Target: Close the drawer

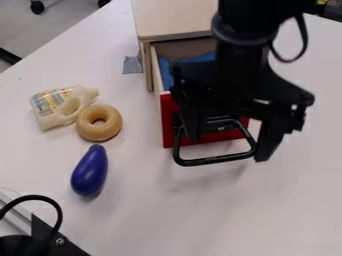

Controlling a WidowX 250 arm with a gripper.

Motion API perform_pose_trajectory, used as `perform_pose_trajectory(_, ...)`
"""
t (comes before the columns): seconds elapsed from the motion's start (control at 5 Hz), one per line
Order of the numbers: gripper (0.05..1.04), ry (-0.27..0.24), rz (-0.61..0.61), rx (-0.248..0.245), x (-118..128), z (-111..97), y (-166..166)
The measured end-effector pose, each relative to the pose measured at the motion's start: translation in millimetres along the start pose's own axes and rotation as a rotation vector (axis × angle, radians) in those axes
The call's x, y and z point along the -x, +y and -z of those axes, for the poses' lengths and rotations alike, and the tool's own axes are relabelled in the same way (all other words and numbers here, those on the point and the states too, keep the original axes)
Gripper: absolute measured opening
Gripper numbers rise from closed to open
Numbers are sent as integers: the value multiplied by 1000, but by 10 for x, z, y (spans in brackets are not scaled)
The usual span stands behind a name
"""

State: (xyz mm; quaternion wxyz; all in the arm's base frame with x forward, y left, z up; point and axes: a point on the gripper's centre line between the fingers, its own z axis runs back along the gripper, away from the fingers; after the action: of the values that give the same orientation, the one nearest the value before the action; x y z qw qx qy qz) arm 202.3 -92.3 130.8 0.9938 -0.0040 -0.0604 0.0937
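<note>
Eggplant [89, 171], smooth, glossy and rounded, lies beside the drawer's likely path. Black looped handle [216, 160] juts forward, for pulling. The gripper [228, 150] hangs over it, fingers spread, probably placed to push. The open drawer [168, 125], red-fronted with wooden sides, must slide back. Left of it, a ring-shaped doughnut [99, 123] sits by a ridged plastic bottle [61, 106]. Pale, squared cabinet [175, 19] awaits closure.
</note>
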Motion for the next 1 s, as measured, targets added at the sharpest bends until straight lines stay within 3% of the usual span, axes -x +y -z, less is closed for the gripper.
perform_pose_trajectory(0.6, 999, -22, -14, -69, -68, 418, -33)
perform_pose_trajectory(1.0, 999, -62, -50, -97, -181, 601, 6)
